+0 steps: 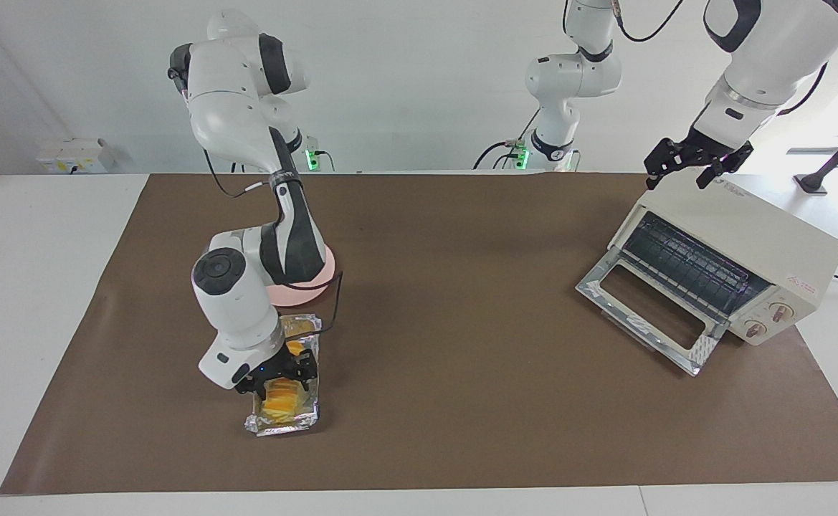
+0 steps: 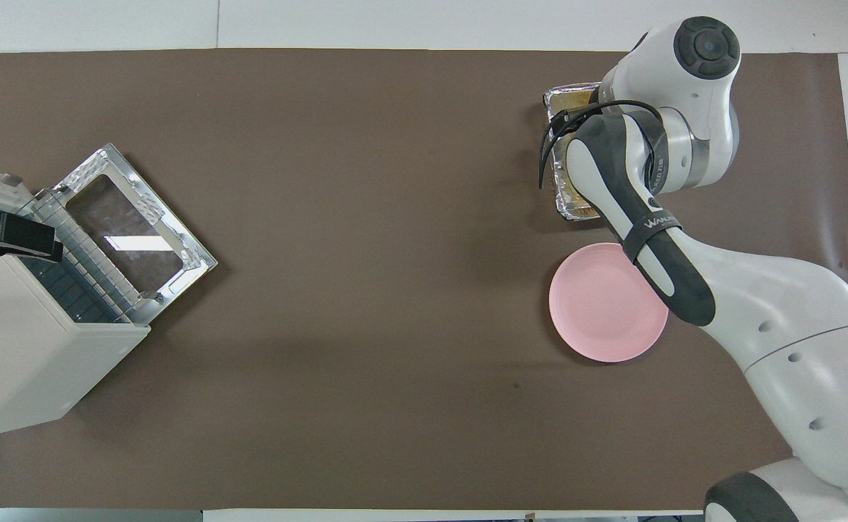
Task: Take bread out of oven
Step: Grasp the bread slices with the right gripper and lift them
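The bread (image 1: 280, 403), a golden-yellow ridged loaf, lies in a crinkled foil tray (image 1: 291, 428) on the brown mat at the right arm's end of the table. My right gripper (image 1: 279, 378) is down at the tray, right over the loaf's middle. In the overhead view the right arm hides most of the loaf; only a part of it and the tray's rim (image 2: 558, 98) show. The cream-white oven (image 1: 748, 236) stands at the left arm's end with its glass door (image 1: 648, 308) folded down open and its wire rack (image 1: 691, 261) bare. My left gripper (image 1: 677, 179) hangs open over the oven's top edge.
A round pink plate (image 2: 598, 304) lies on the mat just nearer to the robots than the foil tray, partly under the right arm. The oven (image 2: 25, 348) and its open door (image 2: 133, 225) also show in the overhead view. A brown mat (image 1: 462, 322) covers the table.
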